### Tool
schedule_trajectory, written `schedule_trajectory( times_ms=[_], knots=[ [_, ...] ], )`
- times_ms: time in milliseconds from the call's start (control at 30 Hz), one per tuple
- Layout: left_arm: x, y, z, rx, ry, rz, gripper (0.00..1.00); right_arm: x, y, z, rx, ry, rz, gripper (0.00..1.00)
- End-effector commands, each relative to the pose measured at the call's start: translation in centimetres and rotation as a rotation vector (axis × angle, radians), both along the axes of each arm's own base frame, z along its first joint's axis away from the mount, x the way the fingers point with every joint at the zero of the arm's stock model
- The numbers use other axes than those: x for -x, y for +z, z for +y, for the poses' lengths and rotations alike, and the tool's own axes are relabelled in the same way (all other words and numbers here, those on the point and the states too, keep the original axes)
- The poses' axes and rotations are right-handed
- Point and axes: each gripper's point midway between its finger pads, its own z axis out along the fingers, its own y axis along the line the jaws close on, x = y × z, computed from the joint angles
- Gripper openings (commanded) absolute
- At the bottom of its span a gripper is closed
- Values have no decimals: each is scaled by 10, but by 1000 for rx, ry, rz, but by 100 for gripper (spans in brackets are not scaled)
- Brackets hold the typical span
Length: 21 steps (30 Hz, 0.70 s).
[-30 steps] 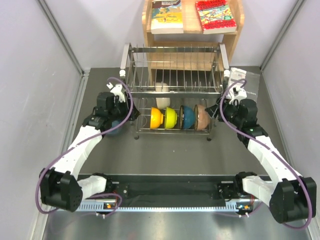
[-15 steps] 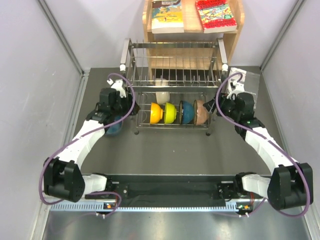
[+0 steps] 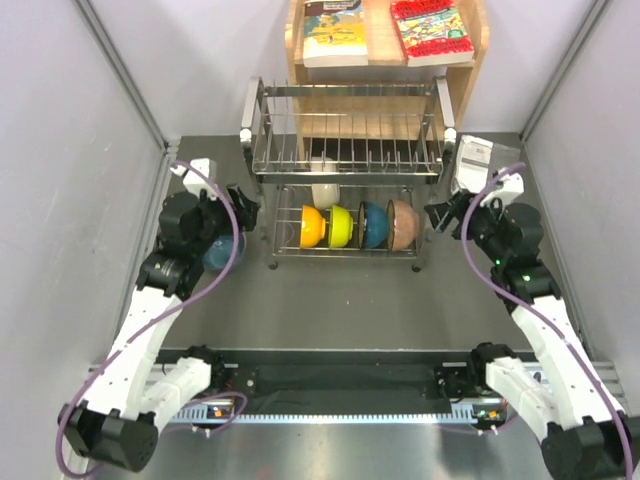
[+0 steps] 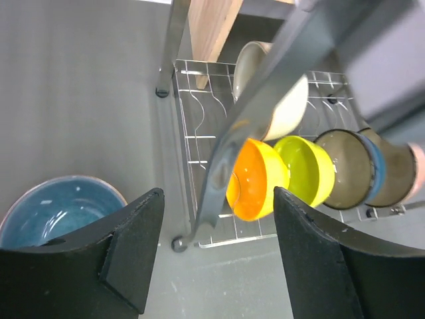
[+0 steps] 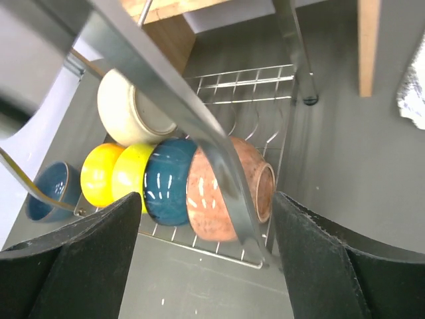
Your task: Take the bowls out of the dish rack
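The silver dish rack (image 3: 345,165) stands at the back middle. Its lower tier holds orange (image 3: 312,229), lime-yellow (image 3: 342,227), teal-blue (image 3: 374,225) and pinkish-tan (image 3: 404,226) bowls on edge in a row, with a cream-white bowl (image 3: 324,191) behind them. A light blue bowl (image 3: 222,250) sits upright on the table left of the rack. My left gripper (image 4: 218,199) hovers open and empty above it, beside the rack's left end. My right gripper (image 5: 207,199) is open and empty off the rack's right end, facing the pinkish-tan bowl (image 5: 204,206).
A wooden shelf with books (image 3: 385,40) stands behind the rack. A white printed sheet (image 3: 475,152) lies at the back right. Grey walls close in both sides, and a black rail (image 3: 340,385) runs along the near edge.
Both arms have drawn outward from the rack's ends, the left to the left and the right to the right. Their jaws have spread wider. The light blue bowl now shows more fully.
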Motion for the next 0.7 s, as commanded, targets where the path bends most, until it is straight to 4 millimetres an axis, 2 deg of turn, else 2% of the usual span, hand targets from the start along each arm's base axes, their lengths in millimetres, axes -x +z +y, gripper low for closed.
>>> schedule_trajectory(
  times_ms=[0,33,67,133,167,267,300,467,600,667],
  knots=[
    [25,-17,-2,6,-33,68,69,21,-21,-14,42,-48,67,79],
    [36,-14,-12,36,-98,59,68,31,-25,-14,28,-48,68,77],
    [45,-23,-22,51,-152,78,64,35,-26,-13,11,-45,60,76],
    [57,-26,-34,70,-216,77,64,46,-23,-8,-35,-20,15,75],
    [63,-36,-43,56,-259,91,64,49,-21,-6,-43,-10,0,75],
    [70,-48,-60,14,-323,125,64,58,-11,4,-39,58,-32,74],
    [72,-50,-65,7,-340,136,63,63,-8,14,-33,122,-38,74],
    [75,-61,-99,-64,-391,157,65,76,11,45,-32,255,-80,75],
    [62,-82,-109,-125,-356,206,66,85,-4,81,33,360,-47,74],
    [53,-91,-107,-148,-309,217,73,83,-15,92,82,367,-17,75]
  ],
)
